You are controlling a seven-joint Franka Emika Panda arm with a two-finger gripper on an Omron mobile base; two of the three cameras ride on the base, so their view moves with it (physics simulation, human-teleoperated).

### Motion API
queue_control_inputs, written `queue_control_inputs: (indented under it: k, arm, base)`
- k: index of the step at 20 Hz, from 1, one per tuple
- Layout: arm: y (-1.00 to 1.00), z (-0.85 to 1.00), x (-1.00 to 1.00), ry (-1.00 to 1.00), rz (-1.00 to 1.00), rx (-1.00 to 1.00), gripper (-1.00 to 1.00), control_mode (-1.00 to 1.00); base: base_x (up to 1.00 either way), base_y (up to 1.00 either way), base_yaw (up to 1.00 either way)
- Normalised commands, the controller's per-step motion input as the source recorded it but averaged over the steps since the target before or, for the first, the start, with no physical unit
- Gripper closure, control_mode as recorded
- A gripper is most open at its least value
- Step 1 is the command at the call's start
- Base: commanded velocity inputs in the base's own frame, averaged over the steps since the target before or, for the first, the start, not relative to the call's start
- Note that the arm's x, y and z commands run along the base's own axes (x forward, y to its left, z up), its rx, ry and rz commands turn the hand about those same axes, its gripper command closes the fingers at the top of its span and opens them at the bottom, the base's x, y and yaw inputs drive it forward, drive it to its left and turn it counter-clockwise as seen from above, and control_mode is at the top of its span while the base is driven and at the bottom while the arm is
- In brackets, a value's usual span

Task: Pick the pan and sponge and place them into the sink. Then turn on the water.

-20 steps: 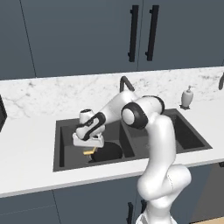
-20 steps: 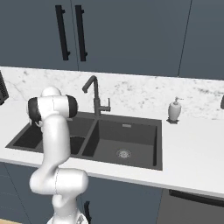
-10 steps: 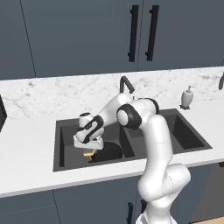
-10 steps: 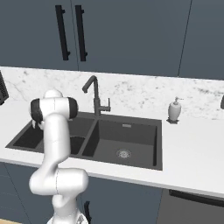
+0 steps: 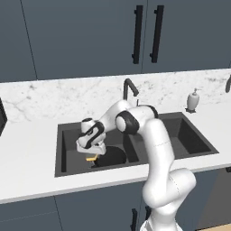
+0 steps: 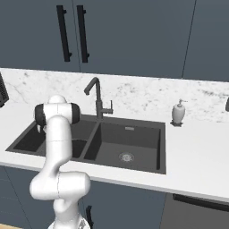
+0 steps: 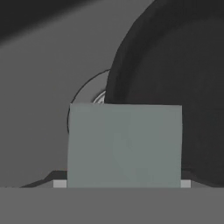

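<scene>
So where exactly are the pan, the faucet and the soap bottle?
pan (image 5: 112,156), left base view, on its black bowl in the sink's left basin.
faucet (image 6: 95,96), right base view, on its upright neck.
soap bottle (image 6: 178,114), right base view, on its white body.

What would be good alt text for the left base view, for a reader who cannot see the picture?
A white robot arm reaches down into the left basin of a dark double sink, its gripper holding a yellow sponge just above a black pan lying there. Behind stand a dark faucet and a white soap dispenser.

pan (image 5: 111,156) in sink's (image 5: 63,168) left basin
</scene>
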Motion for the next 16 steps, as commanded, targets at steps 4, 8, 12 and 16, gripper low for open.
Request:
queue_control_inputs:
  k: [4,8,12,16]
  arm:
    - [0.0,-0.33,0.21,0.0,-0.02,-0.03,1.0,-1.0]
    - [-0.03,-0.18,0.03,0.0,-0.02,-0.02,-1.0,-1.0]
    - [-0.13,-0.01,-0.01,0.0,0.0,0.0,-1.0,-1.0]
    - [-0.06,0.05,-0.15,0.0,-0.02,0.02,-1.0,-1.0]
  base:
    - [0.0,0.0,0.0]
    - [0.0,0.0,0.0]
    - [0.0,0.0,0.0]
    - [0.0,0.0,0.0]
